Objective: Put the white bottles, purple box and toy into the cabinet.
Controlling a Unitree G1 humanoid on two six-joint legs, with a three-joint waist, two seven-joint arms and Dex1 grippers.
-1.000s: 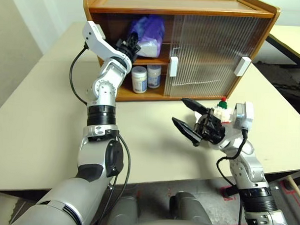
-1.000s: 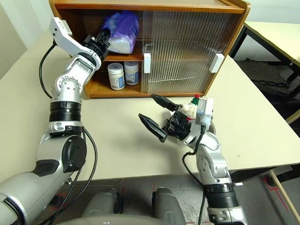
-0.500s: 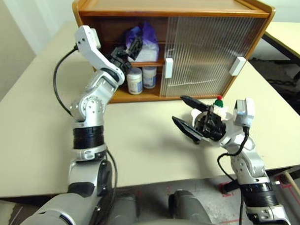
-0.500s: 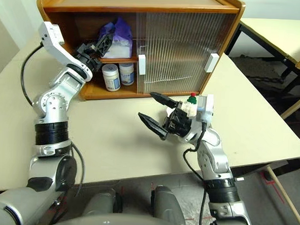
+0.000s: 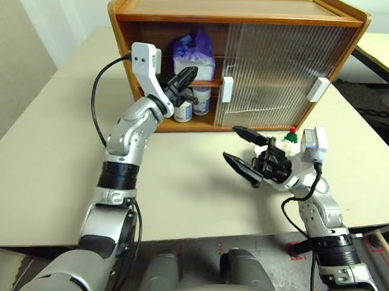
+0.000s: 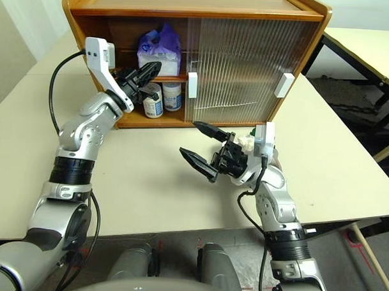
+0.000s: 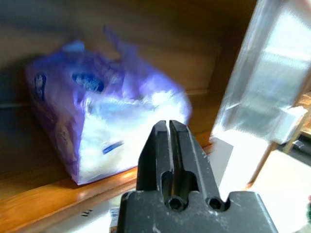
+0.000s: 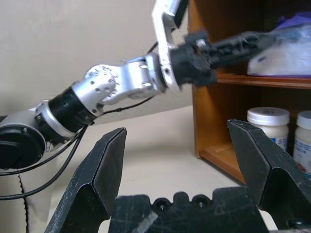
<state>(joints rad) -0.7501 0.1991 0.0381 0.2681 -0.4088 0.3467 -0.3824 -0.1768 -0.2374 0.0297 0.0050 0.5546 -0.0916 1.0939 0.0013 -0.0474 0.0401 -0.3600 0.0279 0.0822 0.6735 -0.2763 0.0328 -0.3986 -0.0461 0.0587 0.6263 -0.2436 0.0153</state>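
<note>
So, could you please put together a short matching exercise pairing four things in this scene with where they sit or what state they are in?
Things:
1. purple box
2. white bottles
3. left end effector
4. right end effector

Places or states:
A. shut, empty, in front of the cabinet's open side
B. on the upper shelf
C. open, empty, above the table
D. side by side on the lower shelf

Pairs: 1-B, 2-D, 3-A, 4-C
</note>
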